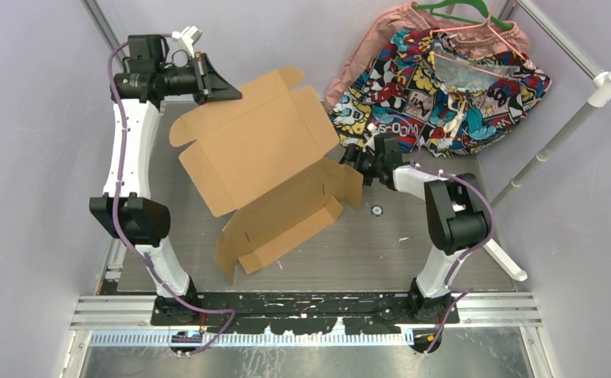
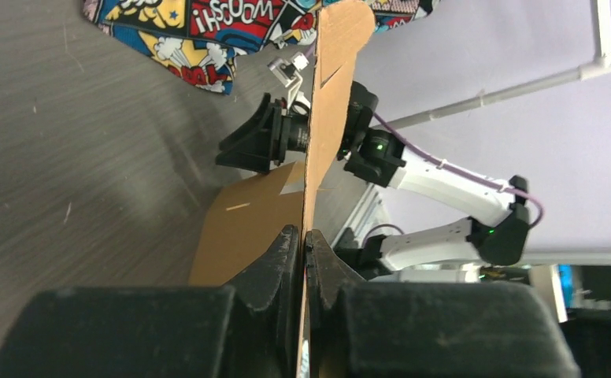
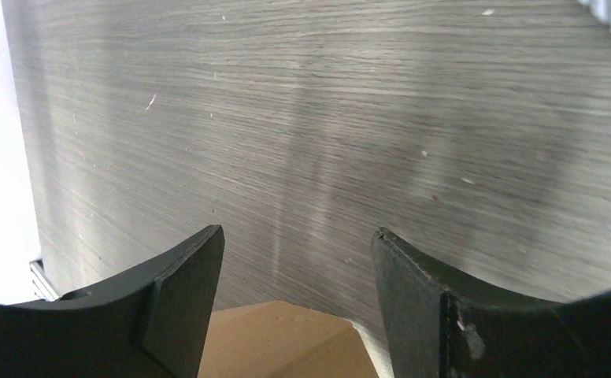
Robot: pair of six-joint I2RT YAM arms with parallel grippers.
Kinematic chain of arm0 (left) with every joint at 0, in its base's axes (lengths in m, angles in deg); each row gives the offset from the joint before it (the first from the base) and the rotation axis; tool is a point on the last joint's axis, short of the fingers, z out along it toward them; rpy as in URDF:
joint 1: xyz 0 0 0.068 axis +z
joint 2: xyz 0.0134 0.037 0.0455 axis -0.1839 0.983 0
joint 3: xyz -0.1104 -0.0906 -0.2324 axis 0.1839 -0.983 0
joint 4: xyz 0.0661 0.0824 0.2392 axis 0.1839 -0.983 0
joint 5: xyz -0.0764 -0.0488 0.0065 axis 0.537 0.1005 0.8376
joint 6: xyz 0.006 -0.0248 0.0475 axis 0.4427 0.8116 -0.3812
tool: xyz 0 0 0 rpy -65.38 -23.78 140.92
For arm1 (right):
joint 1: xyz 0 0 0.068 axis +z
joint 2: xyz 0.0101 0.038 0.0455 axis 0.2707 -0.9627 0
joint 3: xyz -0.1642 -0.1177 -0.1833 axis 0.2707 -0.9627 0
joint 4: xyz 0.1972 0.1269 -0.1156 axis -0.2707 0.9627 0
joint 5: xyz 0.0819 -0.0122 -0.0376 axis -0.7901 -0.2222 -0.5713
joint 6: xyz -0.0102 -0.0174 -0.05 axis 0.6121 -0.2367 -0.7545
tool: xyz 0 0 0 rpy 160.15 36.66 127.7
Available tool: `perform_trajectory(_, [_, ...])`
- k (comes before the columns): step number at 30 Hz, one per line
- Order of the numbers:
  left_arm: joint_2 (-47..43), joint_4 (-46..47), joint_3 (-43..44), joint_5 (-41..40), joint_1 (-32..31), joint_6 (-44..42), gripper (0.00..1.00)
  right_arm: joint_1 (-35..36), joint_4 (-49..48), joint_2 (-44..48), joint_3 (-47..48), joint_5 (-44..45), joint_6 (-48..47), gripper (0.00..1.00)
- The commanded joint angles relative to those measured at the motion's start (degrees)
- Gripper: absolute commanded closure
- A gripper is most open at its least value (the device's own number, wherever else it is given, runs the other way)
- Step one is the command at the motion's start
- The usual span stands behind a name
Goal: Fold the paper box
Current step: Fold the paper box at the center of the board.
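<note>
Left fingers (image 2: 285, 256): black, matte, pinched tight on the thin edge of the paper box (image 1: 259, 146), upper left of the top view. The box is plain brown corrugated cardboard, a die-cut sheet with rounded flaps and slits, half opened. Its big upper panel is held at a tilt and its lower part has raised side walls, mid frame on the grey wood-grain surface (image 1: 428, 244). Right fingers (image 3: 416, 295): black, curved, spread wide with nothing gripped, just beside the box's right flap. Upper right: crumpled colourful comic-print cloth (image 1: 444, 94) over a pink garment (image 1: 369, 43), with a white pole (image 1: 558, 138) at the frame edge.
</note>
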Motion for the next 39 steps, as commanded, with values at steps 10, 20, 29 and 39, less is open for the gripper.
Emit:
perform_trajectory(10, [-14.2, -7.8, 2.0, -13.1, -12.8, -11.7, 0.91, -2.6, -7.9, 22.4, -13.6, 8.3, 2.2, 0.24])
perform_trajectory(20, [-18.7, -8.3, -6.7, -24.5, -18.3, -15.1, 0.93, -3.4, -8.8, 31.8, -23.8, 8.7, 3.1, 0.22])
perform_trajectory(29, [-16.0, -8.9, -4.3, -31.2, -20.3, -15.6, 0.95, -4.5, -9.6, 25.2, -21.9, 7.9, 5.9, 0.21])
perform_trajectory(39, [-10.1, -15.3, 8.8, -32.5, -20.2, -18.0, 0.96, -5.7, -11.3, 18.5, -18.8, 8.3, 6.4, 0.13])
